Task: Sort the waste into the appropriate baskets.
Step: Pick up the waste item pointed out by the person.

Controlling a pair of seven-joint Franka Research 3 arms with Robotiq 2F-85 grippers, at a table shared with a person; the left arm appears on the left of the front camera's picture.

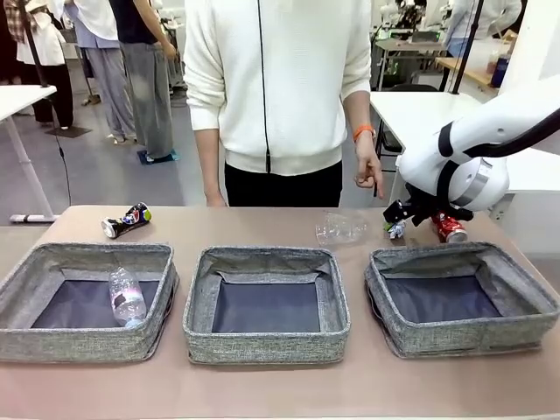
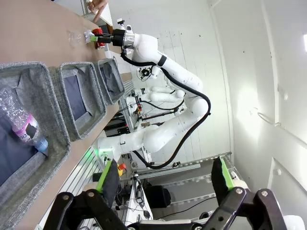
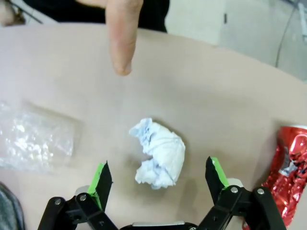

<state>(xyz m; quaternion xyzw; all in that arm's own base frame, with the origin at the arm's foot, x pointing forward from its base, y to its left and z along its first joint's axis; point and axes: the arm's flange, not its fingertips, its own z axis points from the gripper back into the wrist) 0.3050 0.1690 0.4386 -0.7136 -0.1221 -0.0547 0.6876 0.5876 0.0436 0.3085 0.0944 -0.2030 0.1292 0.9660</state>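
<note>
at centre right of the front view, right gripper low over the far side of the table, jaws spread wide and clamped on nothing. in its wrist view, at lower centre of the frame, crumpled white paper wad lying on the table, framed between the two green fingertips and apart from both. at the right edge of that frame, crushed red can; at the left edge, clear plastic cup on its side. from the top of the frame, a finger pointing down toward the wad, short of it; in the front view, the person's hand just above the gripper. at upper left of the front view, dark multicoloured can on its side, behind the left basket. inside that basket, near its right wall, clear plastic bottle lying flat. across the lower half of the frame, middle basket and right basket, dark bottoms showing. at the bottom of the left wrist view, left gripper off beyond the table's end, jaws wide apart, gripping nothing.
</note>
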